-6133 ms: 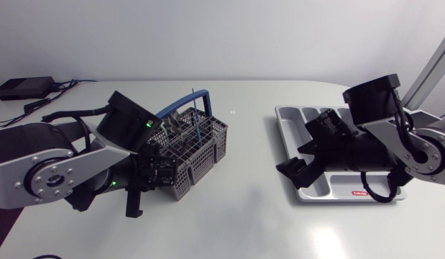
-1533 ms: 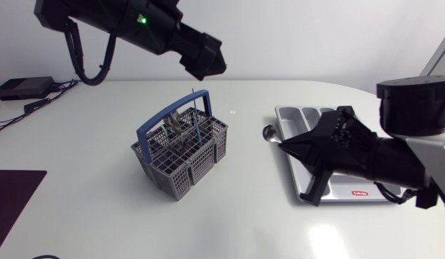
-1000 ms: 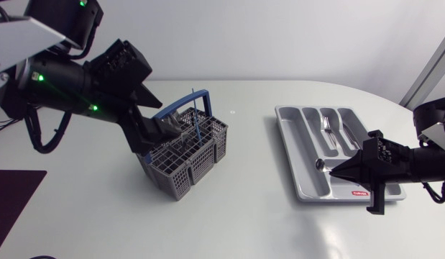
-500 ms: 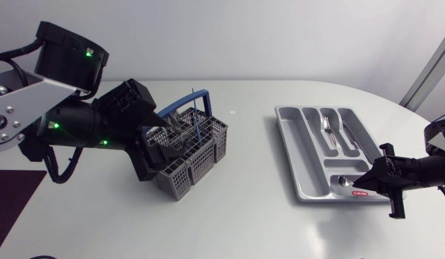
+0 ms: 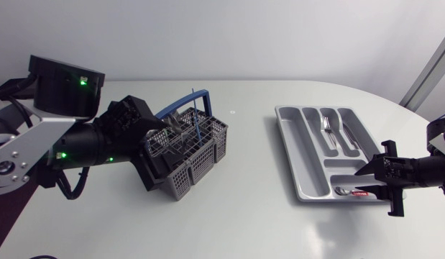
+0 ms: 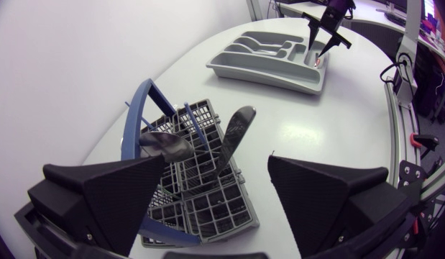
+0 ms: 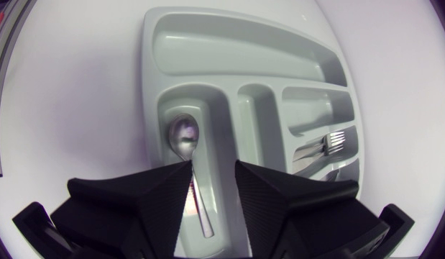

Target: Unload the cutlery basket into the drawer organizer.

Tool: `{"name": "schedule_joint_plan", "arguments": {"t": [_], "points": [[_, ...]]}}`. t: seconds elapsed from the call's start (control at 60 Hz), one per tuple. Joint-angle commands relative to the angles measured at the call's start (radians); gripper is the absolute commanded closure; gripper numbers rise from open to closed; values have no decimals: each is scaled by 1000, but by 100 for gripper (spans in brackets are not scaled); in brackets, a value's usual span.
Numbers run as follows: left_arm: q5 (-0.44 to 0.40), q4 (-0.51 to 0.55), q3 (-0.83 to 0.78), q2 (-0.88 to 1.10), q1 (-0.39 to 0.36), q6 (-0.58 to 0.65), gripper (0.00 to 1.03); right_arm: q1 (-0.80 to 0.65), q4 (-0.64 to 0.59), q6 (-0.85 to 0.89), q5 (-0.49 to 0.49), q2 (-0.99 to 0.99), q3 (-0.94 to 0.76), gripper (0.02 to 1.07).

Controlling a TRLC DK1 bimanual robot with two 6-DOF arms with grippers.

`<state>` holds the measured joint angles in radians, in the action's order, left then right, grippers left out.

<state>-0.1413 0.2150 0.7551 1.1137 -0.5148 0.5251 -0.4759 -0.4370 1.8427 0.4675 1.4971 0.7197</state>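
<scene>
One grey mesh cutlery basket with a blue handle (image 5: 200,155) is stood on the white surface (image 5: 244,216), and two silver pieces (image 6: 236,129) are seen in it. The left claw (image 6: 217,165) is held over it, spread wide and gripping nothing. One grey plastic drawer organizer (image 5: 290,147) is set well apart. One silver spoon (image 7: 185,137) is laid in one compartment, two forks (image 7: 330,140) in another. The right claw (image 7: 212,167) is held over the spoon's handle, slightly parted.
</scene>
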Motion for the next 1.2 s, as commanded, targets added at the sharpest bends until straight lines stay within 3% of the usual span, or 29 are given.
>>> {"name": "schedule_joint_plan", "arguments": {"t": [0.0, 0.15, 0.317, 0.683, 0.8, 1.183], "points": [[5, -37, -30, -15, -8, -23, 4, 34, -3, -63, 10, -84, -43, 36], [2, -91, -45, -18, -13, -42, 8, 106, -9, -165, 37, -252, -117, 34], [-35, -121, -65, -5, -14, -40, 21, 177, -49, -264, 69, -397, -155, 34], [-38, -241, -129, 31, -31, -34, 79, 318, -86, -419, 76, -532, -193, 34], [-32, -272, -138, 35, -31, -33, 92, 353, -85, -445, 71, -549, -206, 34], [5, -321, -149, 55, -40, -42, 100, 405, -74, -508, 65, -569, -210, 34]]}}
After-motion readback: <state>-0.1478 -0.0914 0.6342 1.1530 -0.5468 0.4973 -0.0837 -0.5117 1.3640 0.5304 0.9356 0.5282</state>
